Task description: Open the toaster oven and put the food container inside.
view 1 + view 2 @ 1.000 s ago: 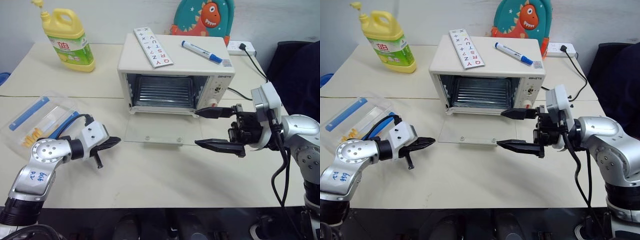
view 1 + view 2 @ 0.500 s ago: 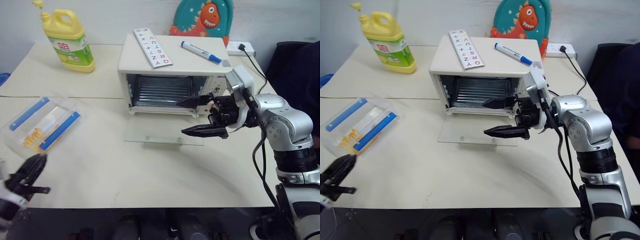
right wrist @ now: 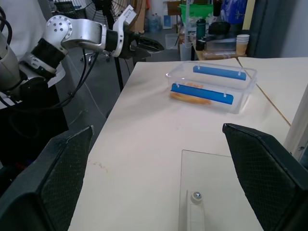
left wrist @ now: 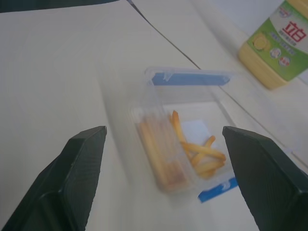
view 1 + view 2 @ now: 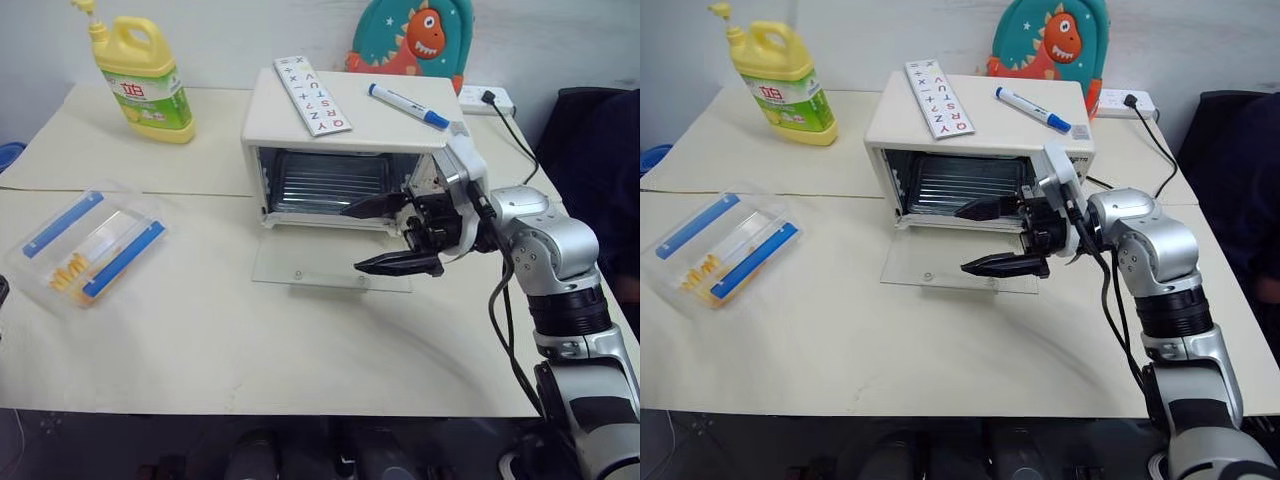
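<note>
One food container [image 5: 90, 245], clear with blue clip strips and yellow-orange fries inside, lies on the left part of the cream table [image 5: 300, 350], well apart from the toaster oven [image 5: 350, 150]; its place has not changed over the last second. What has changed is the left arm: a second ago it lay across the table just in front of the container with its fingers shut, and now it has swung away past the left edge, nearly out of the head views. From the left wrist camera, the left gripper [image 4: 166, 180] stands wide open and empty, the container a little way beyond and between its two fingers, not touched. The container looks smeared there, so its near edge is hard to read.

The oven's glass door [image 5: 330, 270] lies dropped flat on the table, the rack inside showing. The right gripper [image 5: 385, 235] has moved in from the right and now hovers over the door's right end, spread wide, holding nothing. The oven's knobs are hidden behind it.

Atop the oven rest a letter card [image 5: 312, 95] and a blue marker [image 5: 405, 105]. A yellow detergent jug [image 5: 140, 80] stands at the far left.
</note>
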